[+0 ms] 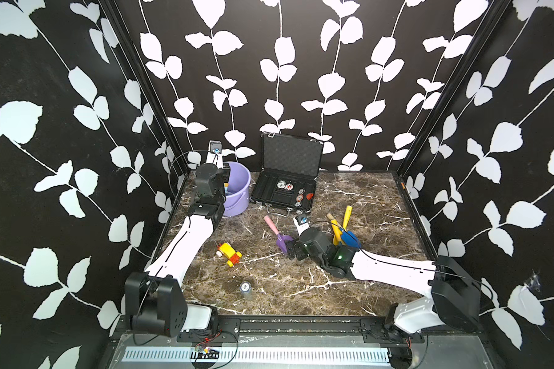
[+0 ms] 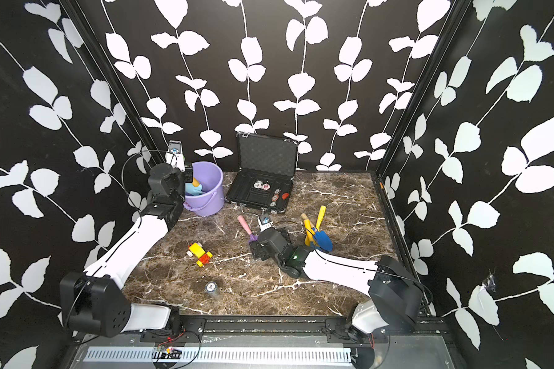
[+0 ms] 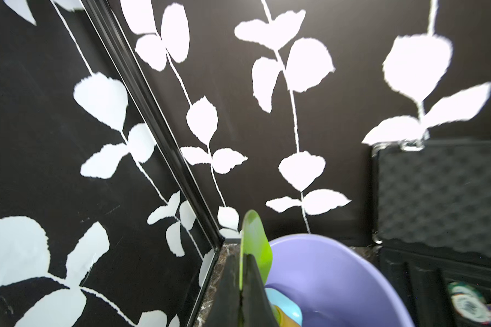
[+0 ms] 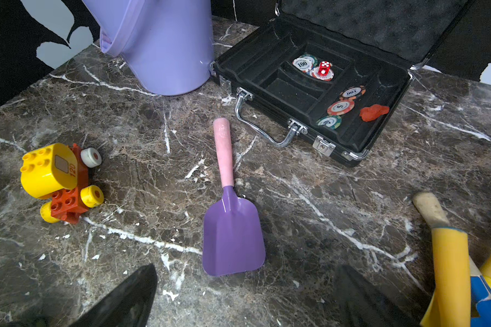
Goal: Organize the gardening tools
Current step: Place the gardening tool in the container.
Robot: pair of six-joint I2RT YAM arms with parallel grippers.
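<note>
My left gripper [image 3: 242, 256] is shut on the thin green head of a gardening tool [image 3: 255, 240] and holds it over the purple bucket [image 3: 338, 269] at the back left. In both top views this gripper [image 1: 226, 174] hangs high by the bucket's far rim. A light-blue scoop [image 2: 195, 189] with a yellow handle lies inside the bucket. A purple trowel [image 4: 231, 229] with a pink handle lies flat on the marble. My right gripper [image 4: 248, 271] is open just behind its blade, one finger on each side, not touching. To the right lie a blue trowel [image 1: 350, 238] and yellow-handled tools [image 4: 451, 269], crossed.
An open black case [image 1: 304, 209] holding chips and a red die stands at the back centre, next to the bucket [image 1: 237, 204]. A yellow-and-red toy vehicle [image 1: 229, 254] lies left of the purple trowel. A small clear jar [image 1: 245, 289] stands near the front. Patterned walls enclose the table.
</note>
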